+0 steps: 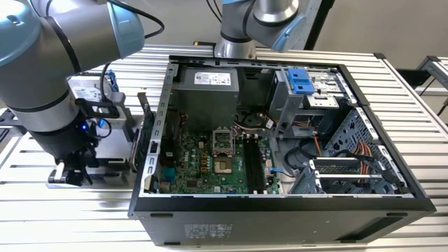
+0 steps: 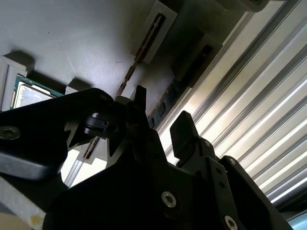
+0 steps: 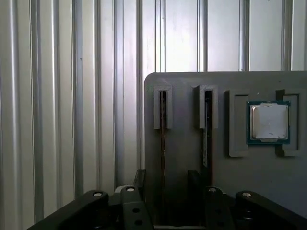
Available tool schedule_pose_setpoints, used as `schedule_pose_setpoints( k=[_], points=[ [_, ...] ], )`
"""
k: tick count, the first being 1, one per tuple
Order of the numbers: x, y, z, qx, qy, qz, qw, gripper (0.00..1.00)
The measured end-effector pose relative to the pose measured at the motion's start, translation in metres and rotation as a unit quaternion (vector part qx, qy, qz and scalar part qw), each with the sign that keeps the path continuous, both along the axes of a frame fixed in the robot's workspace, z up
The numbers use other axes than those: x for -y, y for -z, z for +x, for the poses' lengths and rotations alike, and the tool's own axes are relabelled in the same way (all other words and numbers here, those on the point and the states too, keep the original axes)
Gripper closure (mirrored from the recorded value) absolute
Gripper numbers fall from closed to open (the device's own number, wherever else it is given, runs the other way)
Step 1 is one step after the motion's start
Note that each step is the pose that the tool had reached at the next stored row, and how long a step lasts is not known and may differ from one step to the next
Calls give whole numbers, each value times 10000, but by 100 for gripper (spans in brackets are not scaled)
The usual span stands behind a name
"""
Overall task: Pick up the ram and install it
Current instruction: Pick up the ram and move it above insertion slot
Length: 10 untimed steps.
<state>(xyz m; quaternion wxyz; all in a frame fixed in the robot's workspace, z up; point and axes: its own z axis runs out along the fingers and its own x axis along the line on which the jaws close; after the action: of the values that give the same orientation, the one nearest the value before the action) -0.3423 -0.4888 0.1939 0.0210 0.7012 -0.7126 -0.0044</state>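
- At the exterior view's left, the arm hangs low over the ribbed metal bench, just beside the open black computer case.
- In the first wrist view the jaws stand apart, one on each side of the ram. The ram sits on edge in a slot of the grey holder, and no contact between the jaws and the ram shows.
- A second stick stands on edge in the neighbouring slot. A square silver processor chip lies flat in a recess on that stick's far side from the ram.
- Inside the case lies the green motherboard, with long black memory slots toward the exterior view's right.
- Farther right, a blue bracket sits on the drive cage.
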Motion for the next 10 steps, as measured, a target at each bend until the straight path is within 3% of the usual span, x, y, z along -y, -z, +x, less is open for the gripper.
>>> schedule_pose_setpoints(
  k=[10],
  points=[
    [0, 11, 0, 0, 0, 0, 10000, 0]
  ],
)
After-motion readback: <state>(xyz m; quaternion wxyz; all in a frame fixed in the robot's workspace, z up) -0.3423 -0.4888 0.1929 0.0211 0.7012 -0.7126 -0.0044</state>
